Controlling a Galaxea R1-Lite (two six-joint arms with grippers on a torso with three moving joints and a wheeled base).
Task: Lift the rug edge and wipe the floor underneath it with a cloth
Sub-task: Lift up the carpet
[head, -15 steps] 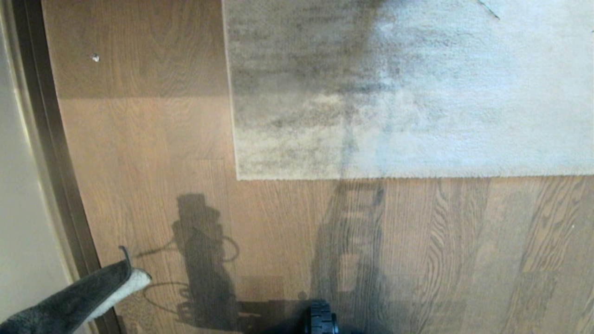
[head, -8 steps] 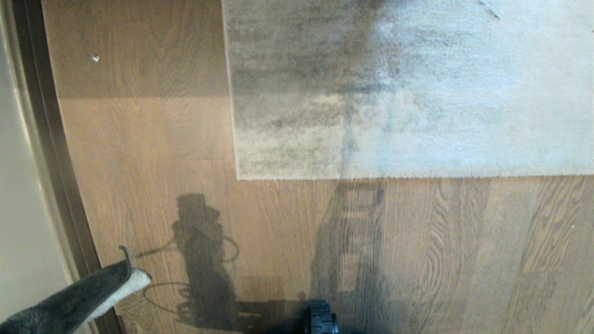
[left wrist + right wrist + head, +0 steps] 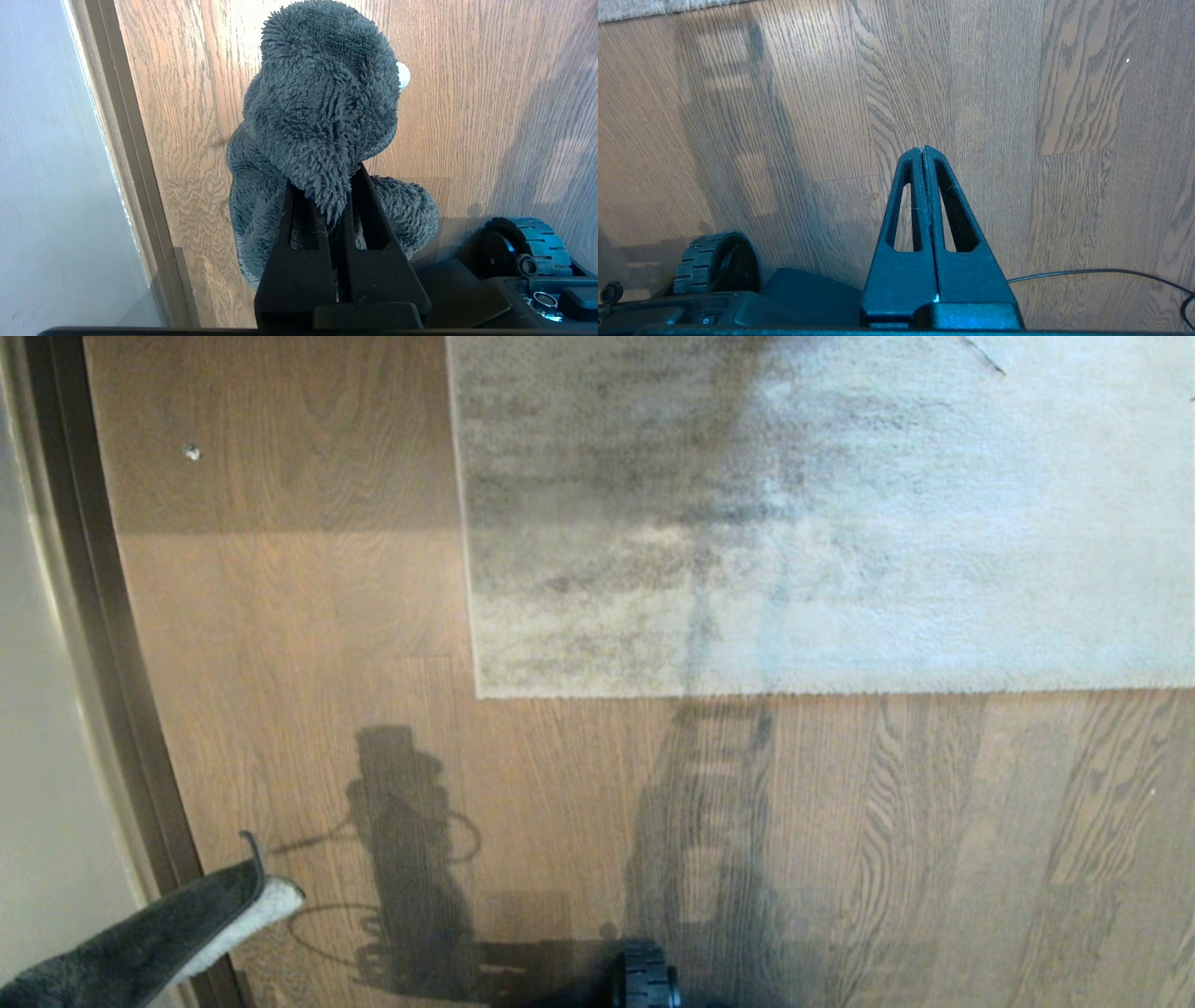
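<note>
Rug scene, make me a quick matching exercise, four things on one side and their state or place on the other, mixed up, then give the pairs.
Things:
1. cloth
2. right gripper
3. rug edge
4. baseboard strip

States or places:
A. lying flat on the floor, not lifted
B. shut with nothing in it
C. running along the floor's left side in the head view
D. pinched in the left gripper

Pairs: 1-D, 2-B, 3-A, 4-C
</note>
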